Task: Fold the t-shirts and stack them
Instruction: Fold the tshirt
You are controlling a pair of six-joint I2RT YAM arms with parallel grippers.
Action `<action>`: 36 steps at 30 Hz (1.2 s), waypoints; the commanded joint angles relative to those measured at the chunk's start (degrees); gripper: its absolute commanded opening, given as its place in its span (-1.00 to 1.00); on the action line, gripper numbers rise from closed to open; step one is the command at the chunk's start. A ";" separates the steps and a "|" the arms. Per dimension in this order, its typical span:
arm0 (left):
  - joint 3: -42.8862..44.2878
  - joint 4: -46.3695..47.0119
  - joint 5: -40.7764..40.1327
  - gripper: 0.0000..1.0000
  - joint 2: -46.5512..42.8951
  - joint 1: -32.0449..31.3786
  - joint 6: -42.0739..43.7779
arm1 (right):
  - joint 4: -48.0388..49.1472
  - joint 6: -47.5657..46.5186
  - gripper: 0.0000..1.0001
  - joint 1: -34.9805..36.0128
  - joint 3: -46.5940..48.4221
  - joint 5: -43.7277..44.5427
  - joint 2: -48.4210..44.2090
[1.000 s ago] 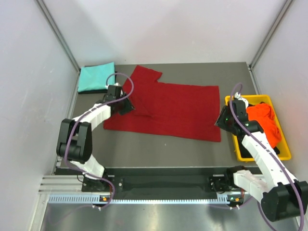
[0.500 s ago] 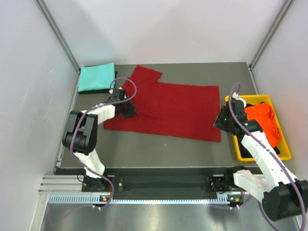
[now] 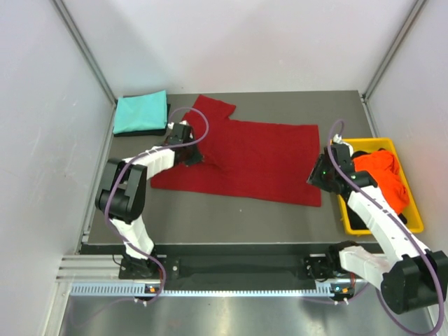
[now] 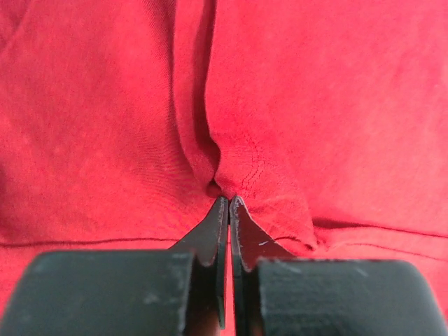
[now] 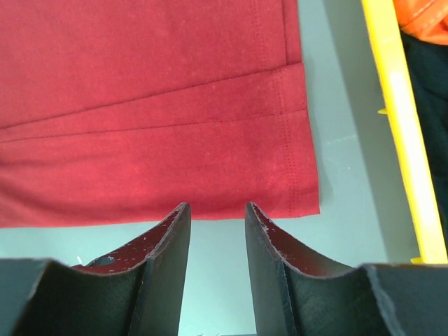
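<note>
The dark red t-shirt (image 3: 245, 157) lies spread flat on the table (image 3: 231, 217) between the two end effectors, one sleeve reaching toward the far side. Its cloth is puckered into a ridge pinched at the closed tips of the left end effector (image 4: 229, 204), and its hemmed corner lies just ahead of the parted fingers of the right end effector (image 5: 215, 210). The teal t-shirt (image 3: 141, 112) lies folded in a neat rectangle beyond and left of the left end effector, while the bright orange t-shirt (image 3: 381, 175) sits bunched over a black t-shirt (image 5: 430, 112) to the right of the right end effector.
</note>
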 commanded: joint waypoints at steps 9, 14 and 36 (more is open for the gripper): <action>12.75 4.78 4.11 -1.00 6.55 -0.85 4.14 | 2.54 0.54 -0.24 1.05 2.16 -0.74 1.77; 16.35 7.50 8.07 -1.00 10.07 -0.85 4.41 | 2.19 0.54 -0.24 1.05 3.13 -1.18 2.30; 28.05 -14.19 7.03 -0.25 9.21 -1.46 17.23 | 3.77 1.15 -0.22 6.14 7.60 -3.29 9.22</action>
